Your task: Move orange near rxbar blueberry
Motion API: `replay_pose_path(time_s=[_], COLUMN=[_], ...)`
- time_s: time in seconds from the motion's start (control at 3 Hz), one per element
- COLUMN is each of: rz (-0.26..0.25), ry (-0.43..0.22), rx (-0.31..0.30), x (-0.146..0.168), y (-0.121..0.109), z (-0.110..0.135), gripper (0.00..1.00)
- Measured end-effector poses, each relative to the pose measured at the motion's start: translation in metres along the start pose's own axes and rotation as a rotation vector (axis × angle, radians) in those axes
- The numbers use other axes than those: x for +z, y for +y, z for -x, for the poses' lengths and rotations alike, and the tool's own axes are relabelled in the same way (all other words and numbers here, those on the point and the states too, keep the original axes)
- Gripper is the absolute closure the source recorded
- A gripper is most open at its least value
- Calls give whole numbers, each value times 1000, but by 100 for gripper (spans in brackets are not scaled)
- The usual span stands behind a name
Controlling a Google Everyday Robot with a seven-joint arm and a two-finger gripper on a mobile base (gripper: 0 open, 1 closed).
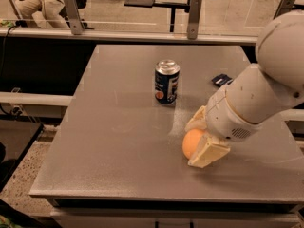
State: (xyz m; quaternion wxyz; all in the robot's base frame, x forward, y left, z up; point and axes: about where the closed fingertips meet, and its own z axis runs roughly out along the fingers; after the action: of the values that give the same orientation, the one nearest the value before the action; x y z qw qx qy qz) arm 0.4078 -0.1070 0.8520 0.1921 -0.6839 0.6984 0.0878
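Observation:
The orange (191,144) lies on the grey table (118,141), near the front right. My gripper (203,137) reaches down from the right, and its two cream fingers (209,152) press on the orange from above and below, hiding its right half. The rxbar blueberry (221,80), a flat dark wrapper, lies at the table's right side behind my arm, which partly covers it. It is well apart from the orange.
An upright blue soda can (166,82) stands near the table's middle, to the upper left of the orange. A metal rail (142,34) runs behind the table. The table's front edge is close below the orange.

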Motion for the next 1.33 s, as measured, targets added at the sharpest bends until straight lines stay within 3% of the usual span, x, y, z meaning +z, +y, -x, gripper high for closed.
replay_pose_path(time_s=[0.33,0.67,1.0,1.33], rz=[-17,-42,-66,-89], ry=[-4,-13,-24,-19], rx=[43,92,127,150], x=[-12,-21,-25,-24], y=[-26,-68,-113,-142], z=[-10,-25,-43,-60], gripper=[88,100,100,100])
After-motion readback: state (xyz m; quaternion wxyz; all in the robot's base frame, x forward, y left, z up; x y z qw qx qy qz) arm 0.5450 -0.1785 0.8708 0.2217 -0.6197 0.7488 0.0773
